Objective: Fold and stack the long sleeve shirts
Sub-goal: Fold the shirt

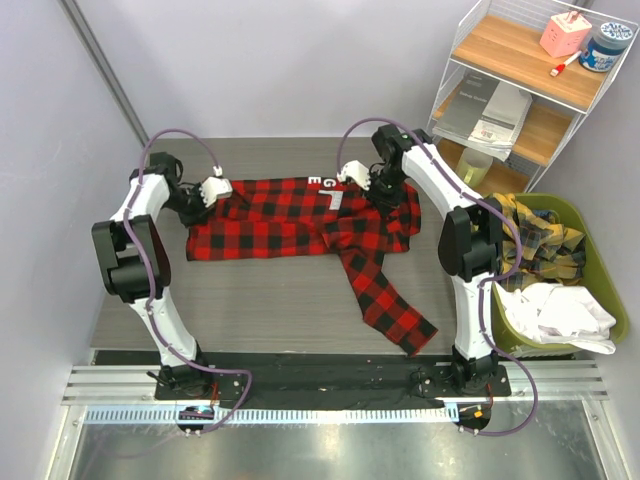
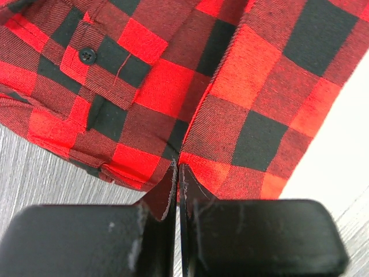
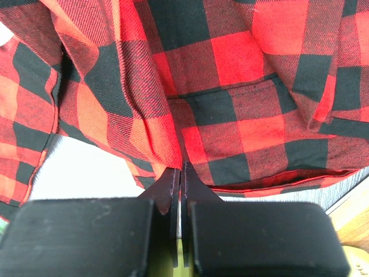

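Observation:
A red-and-black buffalo-check long sleeve shirt lies spread across the far part of the grey table, with one sleeve trailing toward the near right. A white lettered patch shows at its far edge. My left gripper is shut on the shirt's left edge; in the left wrist view the fingertips pinch a fold of the flannel. My right gripper is shut on the shirt's far right part; in the right wrist view its tips pinch the cloth.
A green basket at the right holds a yellow plaid shirt and a white garment. A wire shelf with boxes and a jar stands at the back right. The bare table lies in front of the shirt.

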{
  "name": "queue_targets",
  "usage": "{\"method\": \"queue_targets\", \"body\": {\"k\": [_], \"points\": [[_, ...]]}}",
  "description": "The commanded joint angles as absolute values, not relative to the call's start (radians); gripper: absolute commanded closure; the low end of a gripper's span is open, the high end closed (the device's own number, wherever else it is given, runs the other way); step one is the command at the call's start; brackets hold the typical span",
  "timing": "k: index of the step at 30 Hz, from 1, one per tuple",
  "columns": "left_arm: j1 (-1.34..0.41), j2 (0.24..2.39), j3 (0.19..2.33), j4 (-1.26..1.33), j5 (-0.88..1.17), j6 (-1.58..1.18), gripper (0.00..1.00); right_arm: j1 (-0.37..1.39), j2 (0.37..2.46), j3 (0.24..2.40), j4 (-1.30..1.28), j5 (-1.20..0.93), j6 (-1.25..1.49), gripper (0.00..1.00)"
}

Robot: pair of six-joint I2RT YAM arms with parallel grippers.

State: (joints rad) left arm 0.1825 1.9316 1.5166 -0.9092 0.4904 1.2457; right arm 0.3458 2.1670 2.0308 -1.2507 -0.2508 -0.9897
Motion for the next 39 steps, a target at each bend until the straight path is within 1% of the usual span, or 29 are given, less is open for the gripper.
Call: {"method": "queue_targets", "body": {"k": [1,7,18,23,27,34,35,37,38,39], "points": [[0.179,1.928,1.548,-0.85,0.485,1.203,1.0,0.337,2.146,2.054,-1.256,-0.284,-0.983,0.99],[0.179,1.882,1.551,-0.884,0.503,1.201,1.0,0.318,2.12,2.051,-1.267,-0.302,-0.994,0.99],[0.179,1.845,1.517,-0.822,0.517,1.178,1.0,0.302,2.115,2.059,-1.264,-0.324,-0.996,0.99],[0.179,1.894,1.535,-0.807,0.482,1.163,1.0,0.307,2.164,2.082,-1.235,-0.316,-0.967,0.99],[0.179,1.931,1.545,-0.799,0.45,1.158,1.0,0.307,2.213,2.14,-1.229,-0.296,-0.937,0.99],[0.176,1.976,1.535,-0.73,0.425,1.1,1.0,0.318,2.252,2.144,-1.203,-0.278,-0.911,0.98],[0.175,1.979,1.539,-0.729,0.425,1.086,1.0,0.319,2.255,2.143,-1.209,-0.278,-0.911,0.96],[0.167,1.98,1.537,-0.727,0.417,1.072,0.95,0.321,2.26,2.138,-1.221,-0.276,-0.904,0.91],[0.163,1.98,1.532,-0.727,0.414,1.051,0.91,0.319,2.26,2.135,-1.224,-0.272,-0.893,0.82],[0.158,1.977,1.531,-0.723,0.397,1.03,0.83,0.315,2.261,2.135,-1.232,-0.267,-0.882,0.78]]}}
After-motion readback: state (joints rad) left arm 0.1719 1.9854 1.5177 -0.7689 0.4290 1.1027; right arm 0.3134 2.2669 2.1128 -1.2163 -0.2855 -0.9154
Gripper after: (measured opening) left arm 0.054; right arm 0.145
